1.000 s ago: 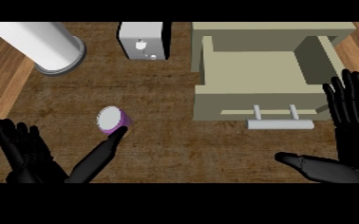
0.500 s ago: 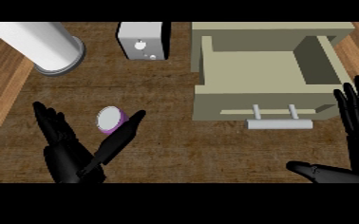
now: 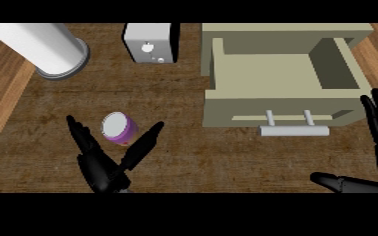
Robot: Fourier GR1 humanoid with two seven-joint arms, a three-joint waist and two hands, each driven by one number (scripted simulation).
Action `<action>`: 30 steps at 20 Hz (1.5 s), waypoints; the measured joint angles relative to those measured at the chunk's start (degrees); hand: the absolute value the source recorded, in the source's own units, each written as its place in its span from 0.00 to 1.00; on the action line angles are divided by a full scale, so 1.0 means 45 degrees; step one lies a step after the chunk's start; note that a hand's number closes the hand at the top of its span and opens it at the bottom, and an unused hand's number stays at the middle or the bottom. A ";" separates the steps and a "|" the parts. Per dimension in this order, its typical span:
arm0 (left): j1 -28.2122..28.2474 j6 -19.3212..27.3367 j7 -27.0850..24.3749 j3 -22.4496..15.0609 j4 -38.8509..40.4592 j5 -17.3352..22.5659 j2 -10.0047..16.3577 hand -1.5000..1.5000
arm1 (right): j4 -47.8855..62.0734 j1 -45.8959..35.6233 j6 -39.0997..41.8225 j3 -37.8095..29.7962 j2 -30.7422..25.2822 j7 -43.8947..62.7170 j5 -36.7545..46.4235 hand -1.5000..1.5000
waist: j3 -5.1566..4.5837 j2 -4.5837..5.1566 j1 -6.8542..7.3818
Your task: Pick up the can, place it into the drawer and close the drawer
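Purple can point(image 3: 118, 128) stands on the wooden counter point(image 3: 221, 165), well left of the open drawer point(image 3: 280, 111). Head view, 1 angle only: the left hand point(image 3: 103, 172) has slid in from the near left, fingers and thumb now spread either side of the can, not yet curled. A grasp looks next. The right hand point(image 3: 345, 183) has drifted to the right edge, fingers straight.

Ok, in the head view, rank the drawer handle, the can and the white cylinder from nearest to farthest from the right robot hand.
From the right robot hand:
1. Drawer handle, just left of it.
2. Can, at the view's lower left.
3. White cylinder, top left corner.
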 measured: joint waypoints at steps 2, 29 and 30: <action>-0.0392 0.0360 -0.0286 0.0117 0.0647 0.0473 -0.0083 0.00 | 0.0070 0.0102 0.0130 -0.0126 0.0003 -0.0154 -0.0108 0.00 | -0.0003 0.0001 -0.0007; -0.0437 0.1958 -0.7174 0.1274 0.3286 0.8747 -0.0043 0.00 | -0.1291 0.0665 0.0707 -0.1388 -0.0354 0.0752 -0.1053 0.00 | -0.0065 0.0006 0.0024; -0.0449 0.1856 -0.7486 0.1468 0.3406 0.9002 -0.0086 0.00 | -0.1331 0.0712 0.0739 -0.1336 -0.0328 0.0744 -0.1020 0.00 | -0.0067 0.0007 0.0019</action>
